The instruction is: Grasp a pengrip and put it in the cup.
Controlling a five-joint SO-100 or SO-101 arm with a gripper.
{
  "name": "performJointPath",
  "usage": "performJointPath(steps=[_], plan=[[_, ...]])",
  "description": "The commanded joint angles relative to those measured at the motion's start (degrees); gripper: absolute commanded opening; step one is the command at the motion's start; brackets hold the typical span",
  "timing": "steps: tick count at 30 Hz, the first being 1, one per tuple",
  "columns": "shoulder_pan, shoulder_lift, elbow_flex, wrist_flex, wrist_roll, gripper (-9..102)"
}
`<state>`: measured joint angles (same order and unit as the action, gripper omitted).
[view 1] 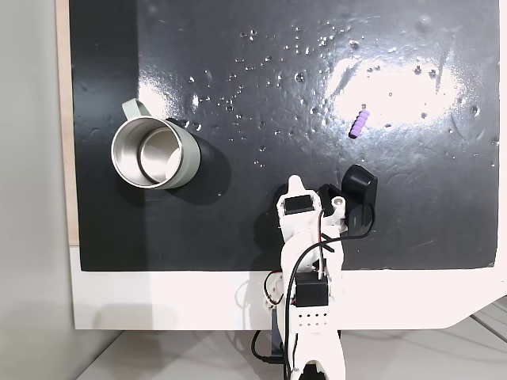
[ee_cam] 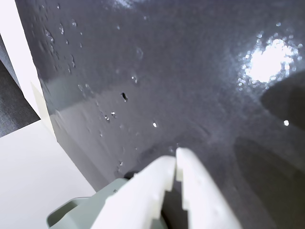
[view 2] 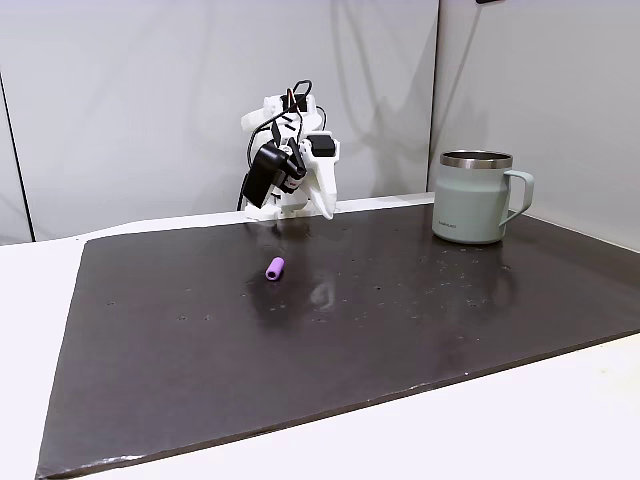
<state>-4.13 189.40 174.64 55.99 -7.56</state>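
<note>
Wrist view shows the pincer (ee_cam: 177, 157) with its white tips pressed together, holding nothing, above the dark mat (ee_cam: 190, 71). In a fixed view the pengrip (view 1: 360, 123) lies alone on its side, well apart from the cup (view 1: 154, 153). It looks light, soft and ribbed, so probably grippy yet prone to roll; pinching across its middle seems best.

Bright, even indoor light; strong white glare pools on the glossy black mat (view 1: 238, 47) at upper right in a fixed view, and again at upper right in the wrist view; the cup (view 1: 154, 153) throws a soft shadow rightward; the near white gripper (ee_cam: 176, 160) fingers look softly blurred.
</note>
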Motion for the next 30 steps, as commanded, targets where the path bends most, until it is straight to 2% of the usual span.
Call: performJointPath(steps=[1,12,16,21,23,26,30], plan=[[0.1,0.6,-0.1,-3.3,1.4,0],[-0.4,0.6,-0.1,-3.3,1.3,0],[2.5,0.6,-2.8,-1.9,-2.9,0],[3.9,-0.1,-15.9,7.1,-11.4,0],[5.5,-3.1,-21.1,8.3,-15.2,0],[7.7,-14.5,-32.1,12.3,-22.5,0],[12.3,-31.2,-44.9,15.7,-26.4,0]])
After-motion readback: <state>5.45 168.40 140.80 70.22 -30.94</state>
